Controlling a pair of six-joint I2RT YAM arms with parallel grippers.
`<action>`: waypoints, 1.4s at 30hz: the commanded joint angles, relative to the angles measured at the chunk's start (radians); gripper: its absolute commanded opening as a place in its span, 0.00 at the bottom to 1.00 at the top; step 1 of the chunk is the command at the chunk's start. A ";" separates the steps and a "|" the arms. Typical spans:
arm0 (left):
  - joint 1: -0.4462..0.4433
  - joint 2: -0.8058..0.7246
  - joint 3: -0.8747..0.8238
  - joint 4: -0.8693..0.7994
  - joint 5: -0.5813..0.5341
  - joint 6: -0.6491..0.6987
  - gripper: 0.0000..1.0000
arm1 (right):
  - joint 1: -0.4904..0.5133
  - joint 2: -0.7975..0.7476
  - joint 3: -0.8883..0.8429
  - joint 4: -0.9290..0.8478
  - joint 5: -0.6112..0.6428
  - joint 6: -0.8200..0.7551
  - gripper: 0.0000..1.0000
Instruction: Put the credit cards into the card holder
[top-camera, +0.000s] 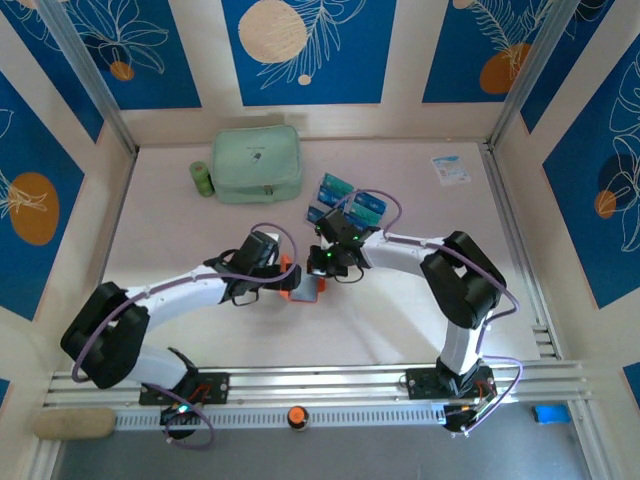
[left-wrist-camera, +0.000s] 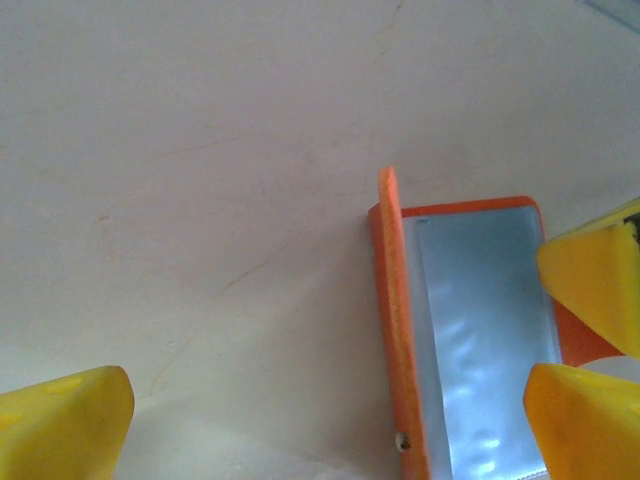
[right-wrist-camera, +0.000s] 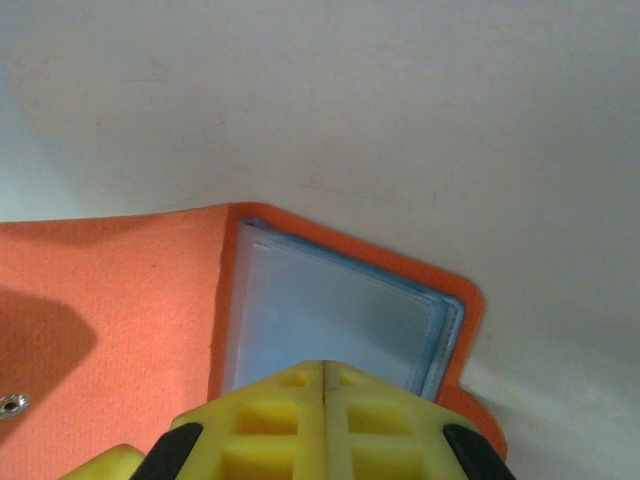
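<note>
The card holder (top-camera: 303, 287) is an orange wallet lying open at mid-table, its clear sleeves (right-wrist-camera: 330, 310) showing in the right wrist view. In the left wrist view one orange cover (left-wrist-camera: 396, 330) stands on edge beside the sleeves (left-wrist-camera: 485, 340). My left gripper (top-camera: 284, 276) is open, its fingers (left-wrist-camera: 65, 420) standing wide on either side of that cover. My right gripper (right-wrist-camera: 324, 368) is shut, its tips over the sleeves' near edge; something thin seems to be between them. Teal credit cards (top-camera: 338, 187) lie behind the grippers, one (top-camera: 368, 206) by the right arm.
A mint-green zip pouch (top-camera: 258, 163) and a small green roll (top-camera: 202, 178) sit at the back left. A white-and-blue leaflet (top-camera: 450, 170) lies at the back right. Walls enclose the table on three sides, and a rail (top-camera: 320, 380) runs along the near edge.
</note>
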 joint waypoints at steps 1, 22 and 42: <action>0.011 0.015 -0.018 0.013 -0.003 0.022 1.00 | -0.009 0.027 0.006 0.011 -0.019 0.011 0.00; 0.013 0.038 -0.069 0.087 0.028 0.012 1.00 | -0.006 0.098 -0.002 0.087 -0.124 0.043 0.00; 0.013 0.066 -0.140 0.175 0.059 -0.018 0.80 | -0.021 0.002 -0.028 0.090 -0.115 0.064 0.08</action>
